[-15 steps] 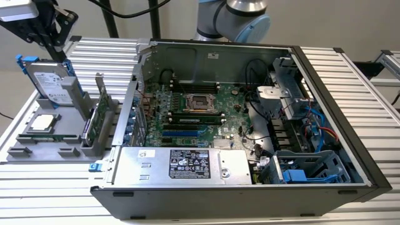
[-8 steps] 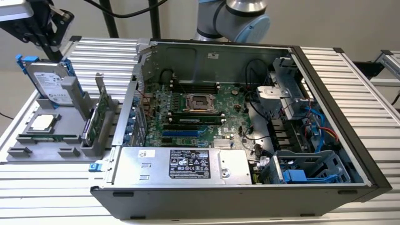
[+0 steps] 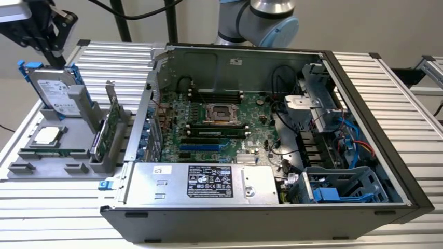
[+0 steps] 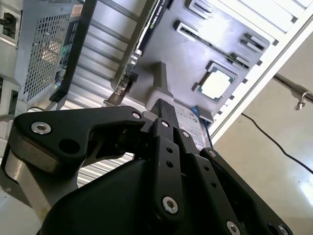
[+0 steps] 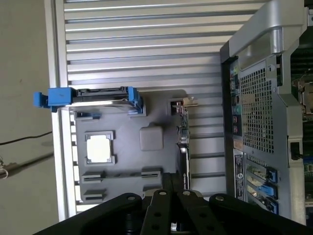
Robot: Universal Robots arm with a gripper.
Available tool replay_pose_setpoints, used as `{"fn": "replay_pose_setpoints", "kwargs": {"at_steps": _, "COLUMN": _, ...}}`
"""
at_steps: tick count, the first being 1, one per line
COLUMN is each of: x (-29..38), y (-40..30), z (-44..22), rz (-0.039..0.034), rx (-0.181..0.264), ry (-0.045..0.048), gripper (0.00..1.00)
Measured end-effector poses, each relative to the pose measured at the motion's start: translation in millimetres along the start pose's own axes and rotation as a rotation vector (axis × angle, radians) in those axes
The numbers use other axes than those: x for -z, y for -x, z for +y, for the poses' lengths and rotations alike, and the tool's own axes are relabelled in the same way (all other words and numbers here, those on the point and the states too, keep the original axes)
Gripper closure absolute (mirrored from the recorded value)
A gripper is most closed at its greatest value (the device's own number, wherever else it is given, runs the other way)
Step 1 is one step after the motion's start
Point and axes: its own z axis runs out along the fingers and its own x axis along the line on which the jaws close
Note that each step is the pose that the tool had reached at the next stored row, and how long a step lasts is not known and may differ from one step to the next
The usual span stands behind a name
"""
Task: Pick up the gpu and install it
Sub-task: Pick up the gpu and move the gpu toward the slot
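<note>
The gpu (image 3: 111, 129), a small green circuit board with a black cooler and a silver end bracket, stands on edge in a grey moulded tray (image 3: 41, 168) on the ribbed metal tabletop (image 3: 62, 207). It sits between the silver hard drive in its blue frame (image 3: 59, 93) and the open black computer case (image 3: 263, 67). Its long axis runs alongside the case wall.

The black gripper (image 3: 55, 52) hangs high over the hard-drive end of the tray. From there the card lies lower and towards the exterior view's right. In the second wrist view the fingers (image 4: 166, 147) look drawn together at the tip, with nothing held and nothing touched.
</note>
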Motion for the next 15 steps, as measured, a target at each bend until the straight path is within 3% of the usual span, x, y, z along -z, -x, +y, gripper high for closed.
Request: {"fn": "replay_pose_setpoints", "kwargs": {"at_steps": 15, "x": 0.2, "y": -9.1, "z": -0.7, "rz": -0.0001, "rx": 0.000, "ry": 0.0000, "gripper": 1.00}}
